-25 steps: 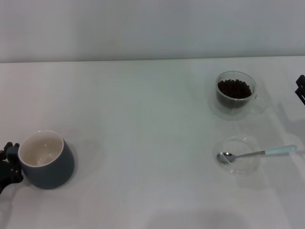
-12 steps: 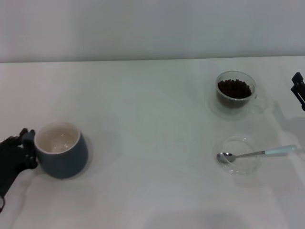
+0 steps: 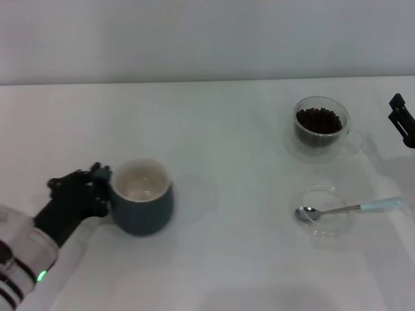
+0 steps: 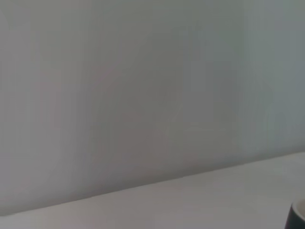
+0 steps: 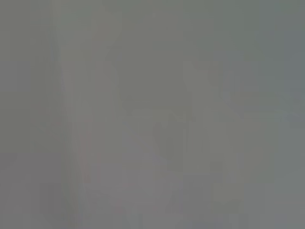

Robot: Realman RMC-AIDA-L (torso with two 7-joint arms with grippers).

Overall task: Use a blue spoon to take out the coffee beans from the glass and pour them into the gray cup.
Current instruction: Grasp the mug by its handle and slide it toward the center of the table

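Note:
The gray cup (image 3: 141,206) stands upright on the white table, left of the middle, and its cream inside looks empty. My left gripper (image 3: 98,188) is shut on the cup at its left side, where the handle is hidden behind the fingers. A sliver of the cup's rim shows in the left wrist view (image 4: 298,217). The glass (image 3: 320,129) with the coffee beans (image 3: 318,120) stands at the back right. The blue spoon (image 3: 350,208) lies in front of the glass, its bowl resting in a saucer. My right gripper (image 3: 402,120) is at the right edge, just right of the glass.
A shallow clear glass saucer (image 3: 331,227) lies under the spoon's bowl at the front right. The white table (image 3: 227,149) ends at a pale wall at the back. The right wrist view shows only a grey blur.
My left gripper has carried the gray cup to the right and a little farther back, from the table's left edge toward the middle. The right gripper has shifted slightly. Glass and spoon have not moved.

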